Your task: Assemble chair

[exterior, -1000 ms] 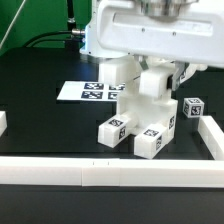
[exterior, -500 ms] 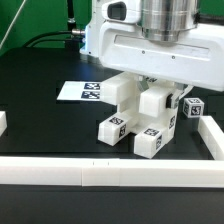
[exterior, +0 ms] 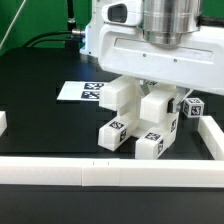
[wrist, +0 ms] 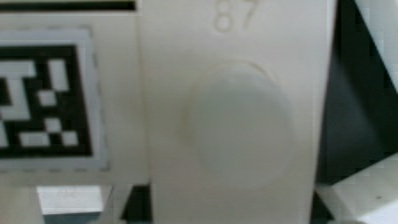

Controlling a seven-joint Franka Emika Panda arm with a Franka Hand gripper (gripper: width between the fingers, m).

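1. The chunky white plastic chair [exterior: 143, 118] with square tags stands centre-right in the exterior frame on the black bench [exterior: 40, 135], under my tool [exterior: 150, 84].
2. The fingers of my tool are part open, holding a white block at the chair's top.
3. I judge the plastic stiff, light, rather slippery: grip flat block sides.
4. Wrist view alone shows an oval dimple [wrist: 240, 120] on a part; exterior alone shows the whole.
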